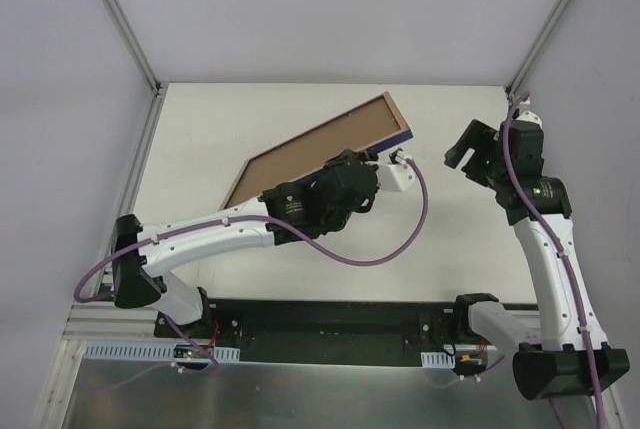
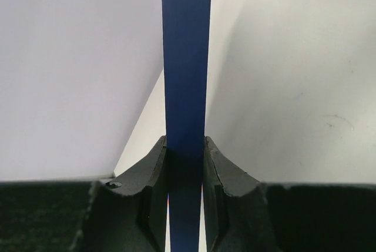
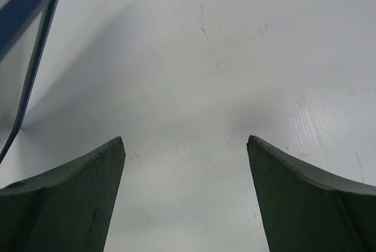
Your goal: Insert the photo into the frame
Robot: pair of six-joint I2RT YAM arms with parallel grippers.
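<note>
Left hand (image 1: 372, 157) pinches the frame (image 1: 400, 117) by one edge; right hand (image 1: 462, 152) is spread and empty.
Top view: frame tilted up off the counter (image 1: 450, 249), brown back to the camera, right hand near its right corner; photo not seen in any view. Left wrist view: fingers (image 2: 150, 175) pressed on both sides of the navy edge, a thin grip on a big frame, so it may pivot or slip if swung. Right wrist view: fingers (image 3: 70, 199) wide apart over bare counter, frame corner at upper left; reaching in could knock the frame and twist it out of the pinch.
</note>
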